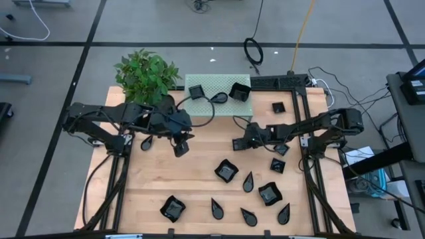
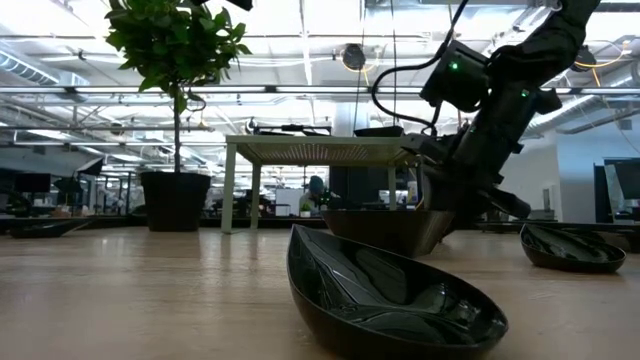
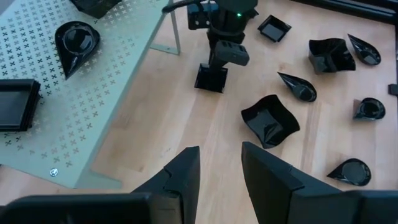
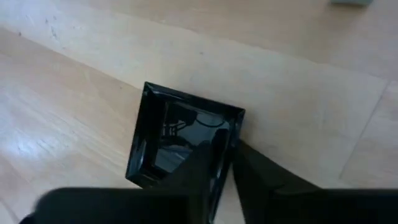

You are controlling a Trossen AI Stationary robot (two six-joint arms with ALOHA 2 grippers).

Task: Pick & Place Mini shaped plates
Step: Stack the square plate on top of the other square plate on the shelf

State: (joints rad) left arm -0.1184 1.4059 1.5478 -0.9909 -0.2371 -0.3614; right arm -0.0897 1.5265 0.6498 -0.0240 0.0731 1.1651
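Here, the right hand [image 4: 231, 163] was seen low at mid-counter [image 1: 199, 189], its fingers pinched on the rim of a flat square plate [image 4: 186, 140] resting on the wood. The left hand [image 3: 221, 171] was held above the counter beside the plant pot [image 1: 147, 103], fingers parted, nothing between them. Other mini plates [image 1: 226, 170] lay scattered over the near half; three more [image 1: 239, 91] sat on the perforated white stand [image 1: 209, 106].
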